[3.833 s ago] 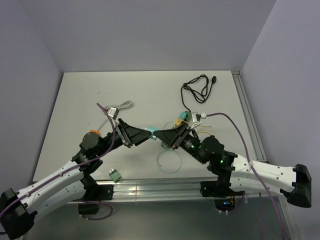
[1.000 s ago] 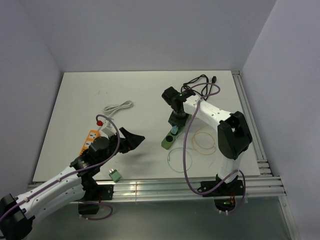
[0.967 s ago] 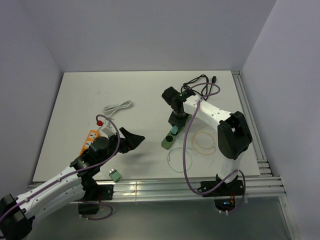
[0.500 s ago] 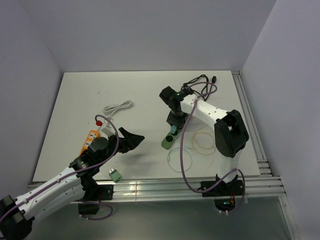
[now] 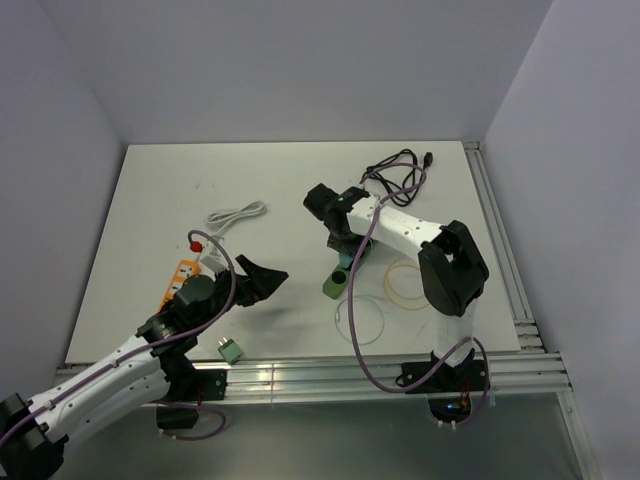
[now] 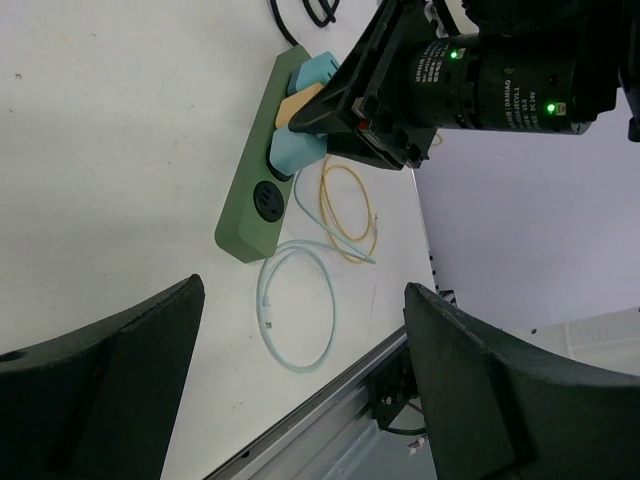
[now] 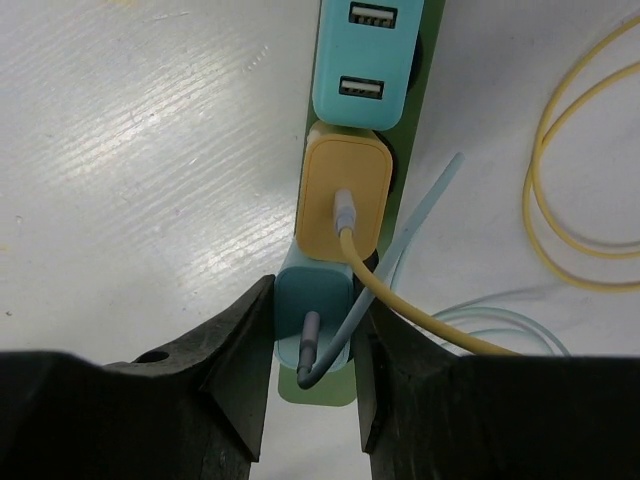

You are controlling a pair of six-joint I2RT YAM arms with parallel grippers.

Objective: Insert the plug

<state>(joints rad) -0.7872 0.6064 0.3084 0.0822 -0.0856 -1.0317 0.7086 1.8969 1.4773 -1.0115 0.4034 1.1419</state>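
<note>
A green power strip [image 5: 333,285] lies mid-table; it also shows in the left wrist view [image 6: 250,225] and the right wrist view [image 7: 318,385]. It holds a teal USB charger [image 7: 365,55], a yellow-orange charger [image 7: 345,195] and a teal plug [image 7: 312,300] with a grey cable. My right gripper [image 7: 312,320] stands over the strip [image 5: 343,255], its fingers [image 7: 240,350] pressed on both sides of the teal plug, which sits on the strip. My left gripper [image 6: 300,300] is open and empty, hovering left of the strip [image 5: 270,280].
An orange power strip [image 5: 178,278] and a white cable [image 5: 237,213] lie at left. A black cable [image 5: 400,170] lies at the back right. A yellow cable loop [image 5: 408,283] and a light-blue loop [image 5: 360,320] lie beside the green strip. A small green block [image 5: 230,350] sits near the front rail.
Since 3.8 s ago both grippers left their meeting point mid-table. In the last second the right wrist shifted left over the strip; the left arm moved only slightly.
</note>
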